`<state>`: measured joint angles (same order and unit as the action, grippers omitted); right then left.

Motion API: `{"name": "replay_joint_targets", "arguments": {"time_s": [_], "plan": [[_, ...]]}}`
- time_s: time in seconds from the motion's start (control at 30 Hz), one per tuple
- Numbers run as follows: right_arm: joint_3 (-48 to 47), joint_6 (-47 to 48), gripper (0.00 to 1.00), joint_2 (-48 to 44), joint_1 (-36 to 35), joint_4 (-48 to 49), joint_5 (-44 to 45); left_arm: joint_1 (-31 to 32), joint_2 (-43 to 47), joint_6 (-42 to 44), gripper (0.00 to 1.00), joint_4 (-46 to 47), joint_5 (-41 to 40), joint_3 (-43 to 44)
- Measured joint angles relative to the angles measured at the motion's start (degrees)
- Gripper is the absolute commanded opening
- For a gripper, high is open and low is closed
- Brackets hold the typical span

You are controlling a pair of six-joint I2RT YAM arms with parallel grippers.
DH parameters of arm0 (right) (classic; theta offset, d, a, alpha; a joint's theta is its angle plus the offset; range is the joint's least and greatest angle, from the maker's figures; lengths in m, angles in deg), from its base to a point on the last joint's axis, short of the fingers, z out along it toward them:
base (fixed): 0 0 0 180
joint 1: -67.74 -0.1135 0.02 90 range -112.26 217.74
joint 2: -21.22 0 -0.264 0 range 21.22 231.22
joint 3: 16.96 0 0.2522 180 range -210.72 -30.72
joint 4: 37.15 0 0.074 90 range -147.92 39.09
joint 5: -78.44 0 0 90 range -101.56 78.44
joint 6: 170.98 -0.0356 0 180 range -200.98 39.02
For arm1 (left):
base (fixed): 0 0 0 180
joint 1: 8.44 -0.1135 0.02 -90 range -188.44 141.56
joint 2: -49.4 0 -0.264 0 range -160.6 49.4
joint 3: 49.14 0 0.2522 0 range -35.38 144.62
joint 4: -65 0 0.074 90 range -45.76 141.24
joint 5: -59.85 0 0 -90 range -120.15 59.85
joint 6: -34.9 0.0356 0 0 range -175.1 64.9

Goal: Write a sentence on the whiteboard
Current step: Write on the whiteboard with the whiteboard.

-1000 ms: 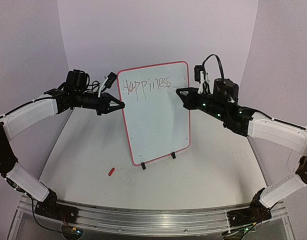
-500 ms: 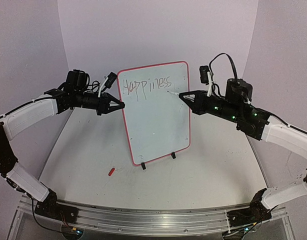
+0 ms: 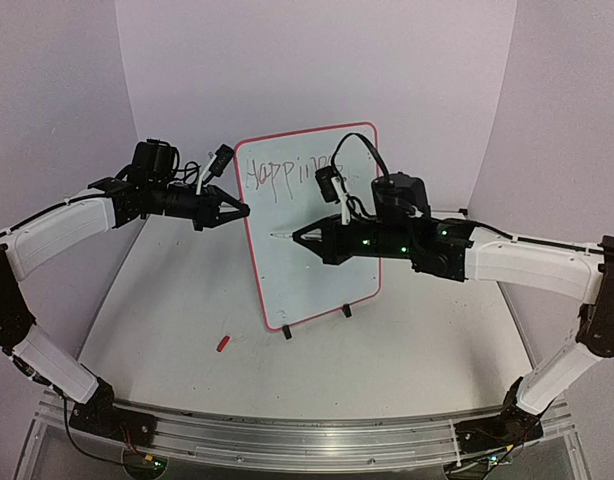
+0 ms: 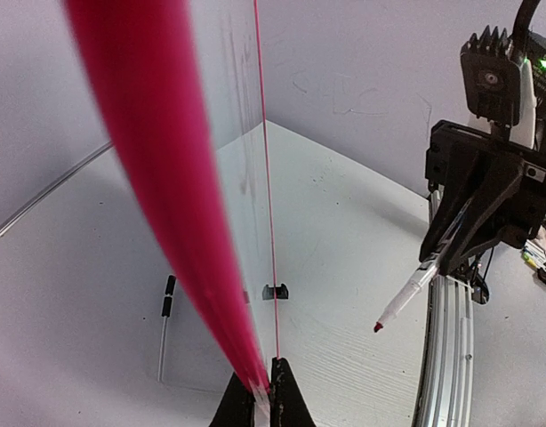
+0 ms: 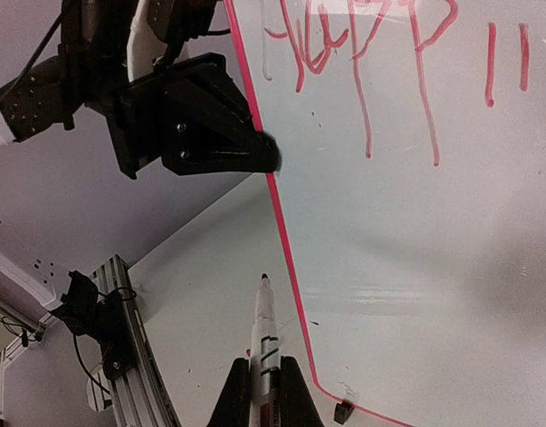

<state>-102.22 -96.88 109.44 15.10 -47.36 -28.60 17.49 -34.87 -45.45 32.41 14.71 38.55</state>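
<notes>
The whiteboard stands upright on its stand at the table's middle, white with a thin red rim. The sentence reads "Happin" in reddish strokes along the top; my right arm hides the rest. My left gripper is shut on the whiteboard's left edge, seen close in the left wrist view. My right gripper is shut on a white marker, tip pointing left in front of the board's left middle. The left wrist view shows the marker clear of the board. The right wrist view shows the marker and writing.
A small red cap lies on the table in front of the board's left corner. Black clips hold the board's bottom edge. Purple walls close in the back and sides.
My right arm swung from the board's upper right, down and left across its face. The marker tip left the end of the word. The left arm and board stayed put.
</notes>
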Motion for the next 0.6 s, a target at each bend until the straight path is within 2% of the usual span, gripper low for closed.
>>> {"name": "replay_joint_targets", "arguments": {"time_s": [0.6], "plan": [[-6.51, -0.25, 0.0, 7.77, -0.01, 1.62, 2.96, 0.04, 0.0, 0.0, 0.0, 0.02, 0.02, 0.0]]}}
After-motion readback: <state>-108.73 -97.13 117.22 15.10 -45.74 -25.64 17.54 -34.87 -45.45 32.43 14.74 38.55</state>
